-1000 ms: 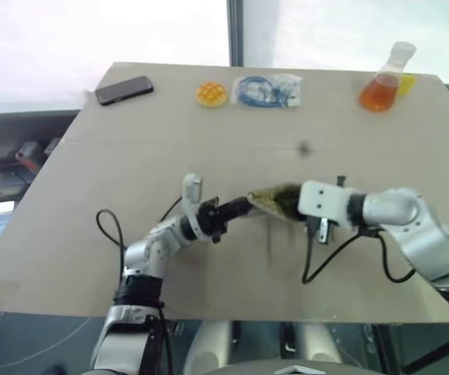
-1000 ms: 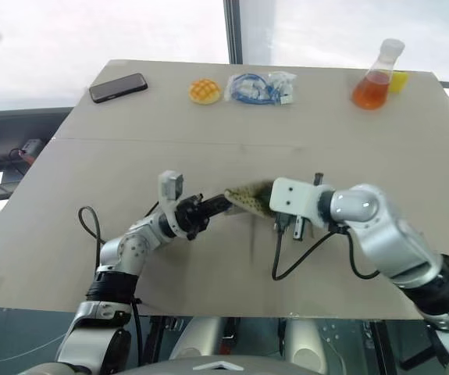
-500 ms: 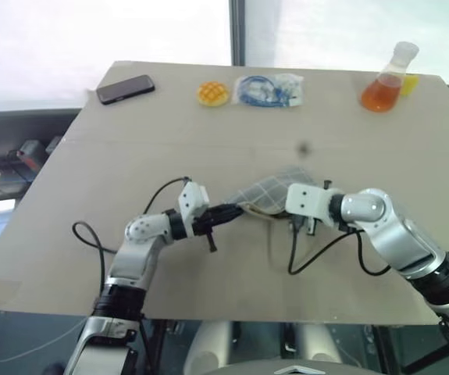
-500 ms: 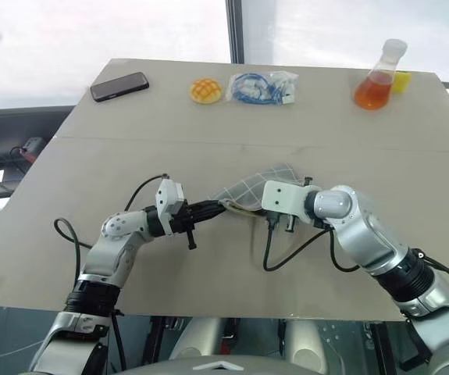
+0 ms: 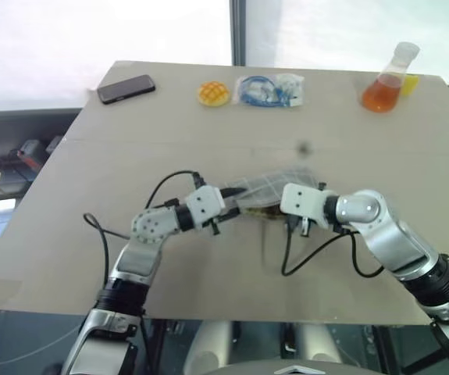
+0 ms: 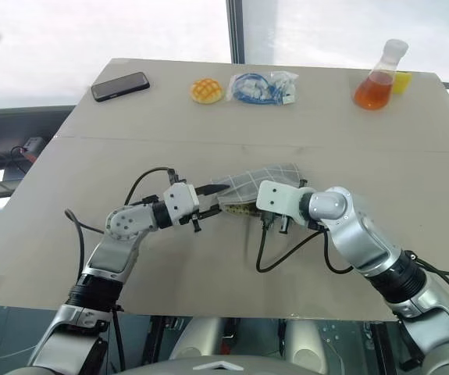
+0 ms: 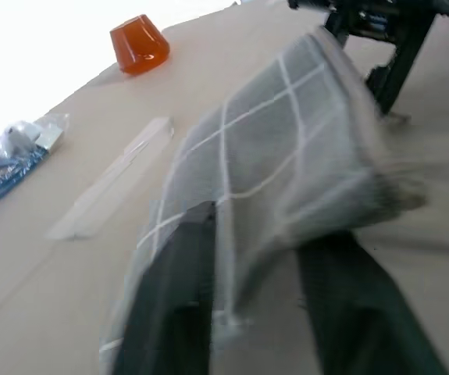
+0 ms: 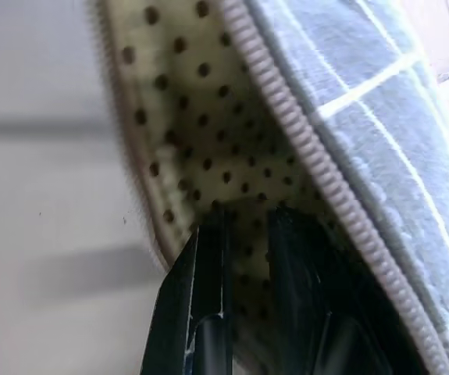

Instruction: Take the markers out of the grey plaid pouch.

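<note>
Both grippers are at the grey plaid pouch (image 6: 257, 178), contents hidden

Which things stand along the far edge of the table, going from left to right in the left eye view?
Black phone → round yellow-orange bun-like thing → blue cable in its clear bag → flask of orange liquid → small yellow thing behind the flask.

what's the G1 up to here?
Both hands are working the grey plaid pouch in the middle of the table. The left hand is open at one end of it. The right hand has its fingers pushed into the open mouth against the dotted lining. No markers are out yet.
</note>
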